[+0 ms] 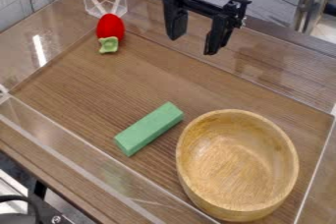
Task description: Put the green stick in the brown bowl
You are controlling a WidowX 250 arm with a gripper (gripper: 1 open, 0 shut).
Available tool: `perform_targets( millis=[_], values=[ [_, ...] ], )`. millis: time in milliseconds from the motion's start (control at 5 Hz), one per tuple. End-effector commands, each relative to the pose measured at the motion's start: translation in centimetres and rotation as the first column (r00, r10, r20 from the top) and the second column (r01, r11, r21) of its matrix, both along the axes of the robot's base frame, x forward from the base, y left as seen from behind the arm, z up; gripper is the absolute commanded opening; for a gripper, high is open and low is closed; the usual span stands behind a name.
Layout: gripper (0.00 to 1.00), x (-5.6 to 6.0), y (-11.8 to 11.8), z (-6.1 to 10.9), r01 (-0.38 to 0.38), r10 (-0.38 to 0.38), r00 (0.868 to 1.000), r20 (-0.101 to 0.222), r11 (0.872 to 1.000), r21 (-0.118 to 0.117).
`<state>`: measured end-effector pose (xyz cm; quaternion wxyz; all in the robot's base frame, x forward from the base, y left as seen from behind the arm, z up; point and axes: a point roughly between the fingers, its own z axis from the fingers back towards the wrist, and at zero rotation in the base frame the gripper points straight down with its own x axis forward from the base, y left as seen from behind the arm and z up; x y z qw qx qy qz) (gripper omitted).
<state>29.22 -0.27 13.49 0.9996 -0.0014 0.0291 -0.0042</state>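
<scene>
The black two-fingered gripper [197, 31] was seen spread wide, holding nothing; the flat green rectangular stick [148, 129] was found well below-left of it in frame (long axis diagonal), just beside the round light-brown wooden bowl [197, 140].

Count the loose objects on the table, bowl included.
3. The green stick lies near the middle, just left of the brown bowl at front right; a small red strawberry toy sits at back left. Nothing looks hidden.
</scene>
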Motion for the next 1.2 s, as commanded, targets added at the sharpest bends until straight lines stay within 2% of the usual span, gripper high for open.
perform_targets(
  millis=[0, 200, 400, 600, 800, 1000],
  values=[
    [1.00, -1.2, 0.9, -1.8, -0.013, 0.013, 1.000, -0.028, 1.000, -0.005],
    [1.00, -3.4, 1.6, -3.7, -0.007, 0.007, 1.000, -0.020, 1.000, -0.014],
    [1.00, -5.1, 2.2, -4.1, 0.014, -0.013, 0.999, 0.040, 0.999, -0.029],
    [1.00, -6.4, 3.2, -4.2, 0.055, -0.052, 0.995, 0.089, 0.998, -0.030],
    [1.00, -7.1, 3.8, -4.5, 0.088, -0.083, 0.987, 0.139, 0.996, -0.033],
    [1.00, -7.8, 4.1, -6.0, 0.042, -0.035, 0.984, 0.174, 0.998, -0.040]
  ],
)
